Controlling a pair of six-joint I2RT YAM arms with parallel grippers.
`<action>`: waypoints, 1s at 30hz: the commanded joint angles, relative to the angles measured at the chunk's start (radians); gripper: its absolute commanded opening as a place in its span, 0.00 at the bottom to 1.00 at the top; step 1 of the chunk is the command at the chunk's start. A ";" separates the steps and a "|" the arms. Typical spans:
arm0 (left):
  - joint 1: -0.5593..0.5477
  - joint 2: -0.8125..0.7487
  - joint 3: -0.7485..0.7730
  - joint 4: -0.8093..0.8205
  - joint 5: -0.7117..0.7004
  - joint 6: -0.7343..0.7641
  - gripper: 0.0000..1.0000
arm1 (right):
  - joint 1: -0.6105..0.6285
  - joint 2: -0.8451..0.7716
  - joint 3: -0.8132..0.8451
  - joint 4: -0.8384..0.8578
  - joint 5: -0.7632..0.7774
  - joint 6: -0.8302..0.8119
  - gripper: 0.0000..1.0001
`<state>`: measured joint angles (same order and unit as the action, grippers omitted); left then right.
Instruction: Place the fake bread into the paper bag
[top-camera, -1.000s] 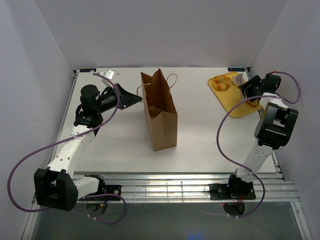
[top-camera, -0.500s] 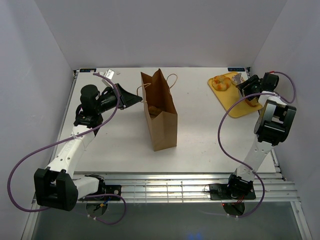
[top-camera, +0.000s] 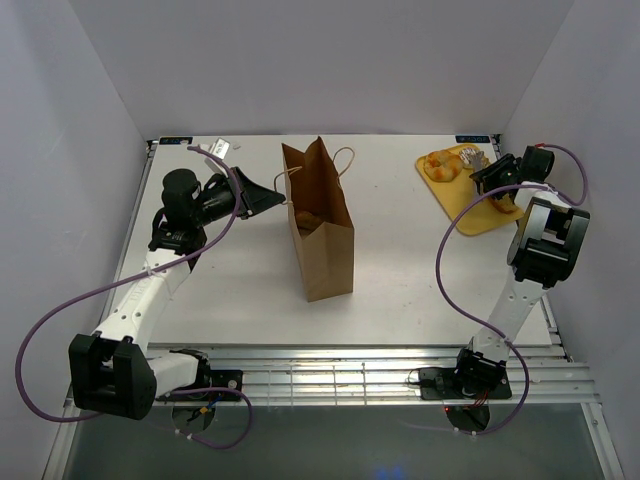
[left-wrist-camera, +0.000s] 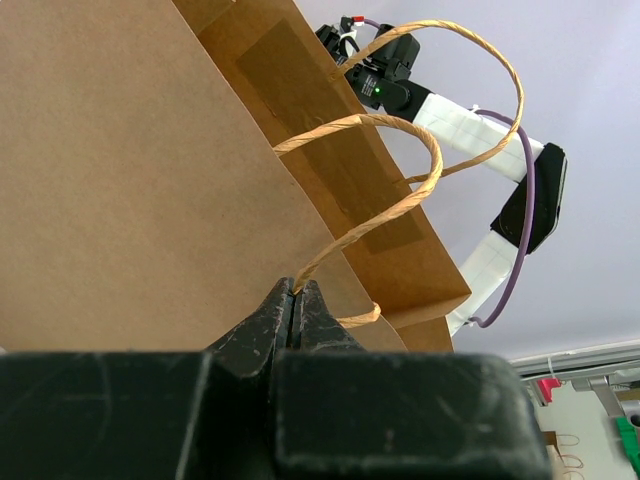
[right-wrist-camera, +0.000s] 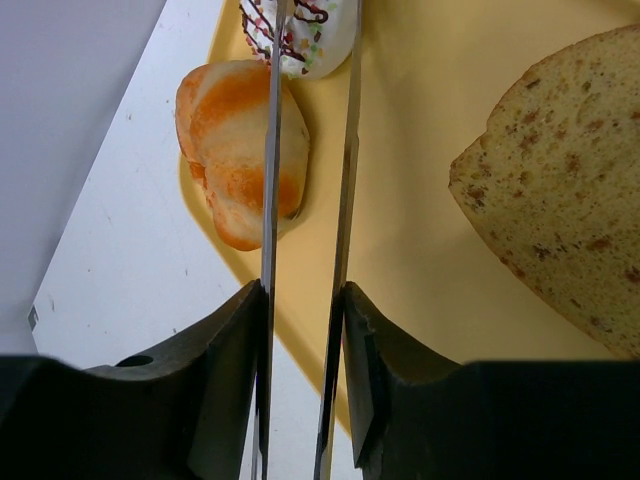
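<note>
A robotics lab cell: white table (top-camera: 400, 270) boxed by plain panels (top-camera: 70, 150), metal rail frame (top-camera: 340, 372) in front

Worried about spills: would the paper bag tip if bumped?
Probably tippy: the paper bag stands tall and narrow. The left end effector pinching its handle likely steadies it. Its thin paper walls would probably flex, not resist.

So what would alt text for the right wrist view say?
Thin metal tongs reach over a yellow tray to a white sprinkled donut at the top edge. An orange-brown roll lies at left, a toast slice at right.
</note>
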<state>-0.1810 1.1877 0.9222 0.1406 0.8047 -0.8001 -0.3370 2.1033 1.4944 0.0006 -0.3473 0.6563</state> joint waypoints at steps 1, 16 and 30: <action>-0.003 -0.005 0.001 -0.004 0.010 0.025 0.00 | -0.002 -0.011 0.030 0.022 -0.012 0.012 0.40; -0.003 -0.020 -0.003 -0.003 -0.005 0.022 0.00 | -0.016 -0.219 -0.215 0.159 0.007 0.063 0.31; -0.003 -0.057 -0.016 -0.027 -0.029 0.021 0.00 | -0.016 -0.598 -0.531 0.199 0.054 0.066 0.30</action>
<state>-0.1810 1.1641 0.9218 0.1322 0.7879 -0.8001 -0.3511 1.5990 1.0088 0.1528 -0.3107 0.7273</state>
